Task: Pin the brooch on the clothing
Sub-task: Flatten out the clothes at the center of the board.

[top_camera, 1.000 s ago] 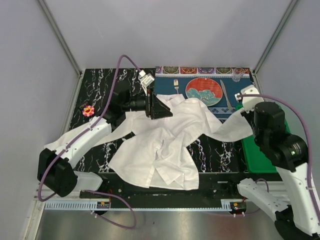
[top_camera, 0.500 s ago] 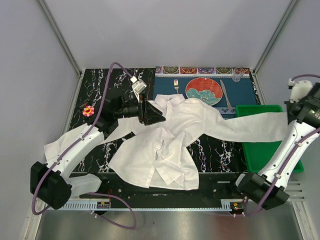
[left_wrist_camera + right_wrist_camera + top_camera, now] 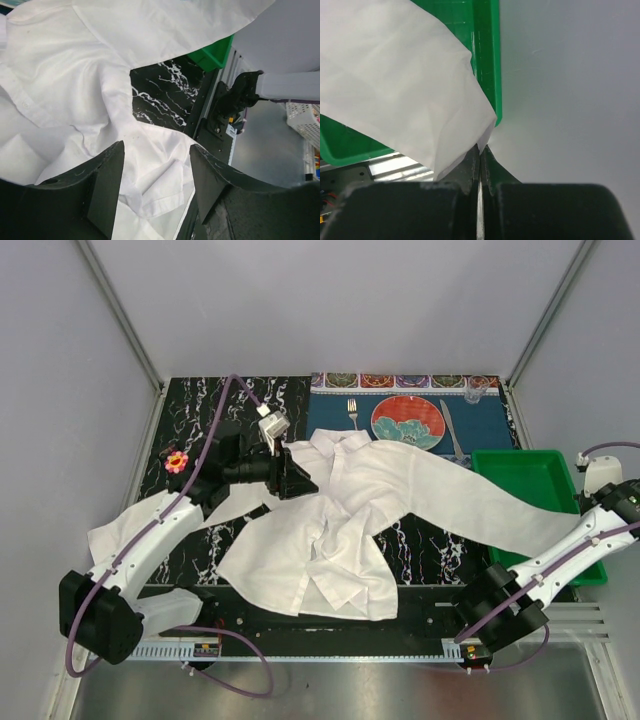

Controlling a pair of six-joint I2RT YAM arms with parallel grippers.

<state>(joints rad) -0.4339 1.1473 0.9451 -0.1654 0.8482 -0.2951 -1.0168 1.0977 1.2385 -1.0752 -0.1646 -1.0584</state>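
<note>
- Now: clothing (image 3: 330, 530) crumpled on black marbled table (image 3: 190, 410), collar to far side, one sleeve stretched out long rightward across green tray (image 3: 530, 468).
- Right gripper (image 3: 480, 150) closed tight, pinching that sleeve's end near right wall.
- Left gripper (image 3: 156, 150) partly spread, empty, over clothing near collar.
- Brooch (image 3: 176, 461) flat on table at far left, apart from clothing.
- Grey walls on three sides.
</note>
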